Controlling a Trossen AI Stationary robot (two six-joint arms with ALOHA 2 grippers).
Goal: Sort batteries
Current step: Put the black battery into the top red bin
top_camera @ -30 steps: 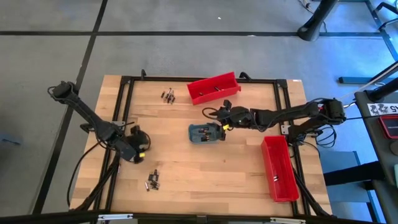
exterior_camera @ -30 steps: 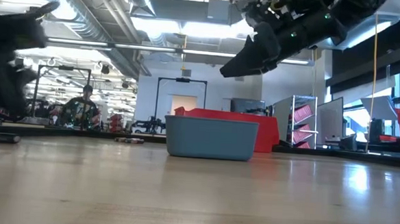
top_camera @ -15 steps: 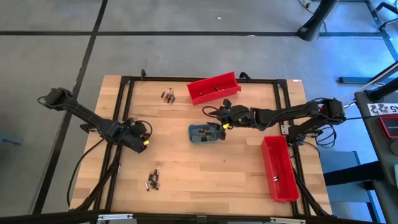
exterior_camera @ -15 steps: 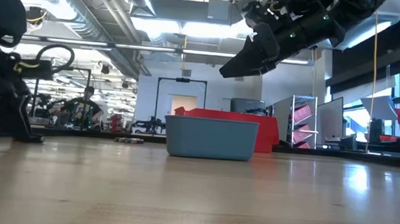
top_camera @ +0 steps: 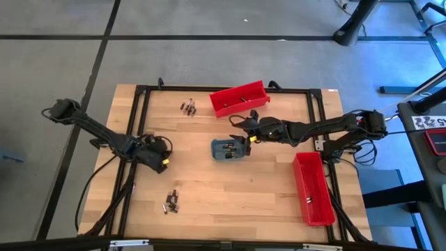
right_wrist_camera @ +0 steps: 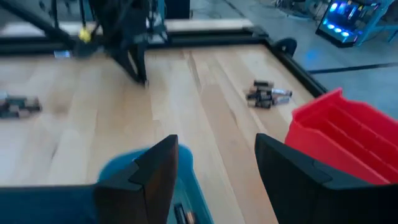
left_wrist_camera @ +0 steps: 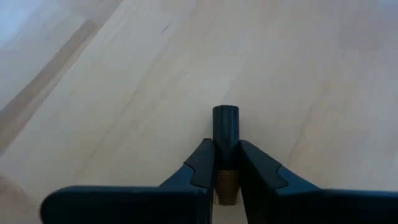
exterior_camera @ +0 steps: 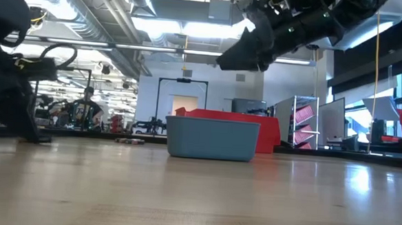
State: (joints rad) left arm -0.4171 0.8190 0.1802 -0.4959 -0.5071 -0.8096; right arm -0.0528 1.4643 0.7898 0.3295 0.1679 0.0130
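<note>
Pale wooden table (top_camera: 230, 188) (smooth, faintly glossy); red plastic bins (top_camera: 311, 189); matt black claw (left_wrist_camera: 226, 171).

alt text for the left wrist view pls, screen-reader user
The left arm's tool, two dark fingers, is shut on a small dark cylindrical battery with a copper-coloured end, which sticks out forward past the fingertips. Behind it lies only the light wooden tabletop; no other object shows in this view.

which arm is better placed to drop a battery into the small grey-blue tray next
Left. Its gripper is shut on a small dark, copper-ended battery, though off to the tray's side. The right gripper hangs open and empty over the tray.
</note>
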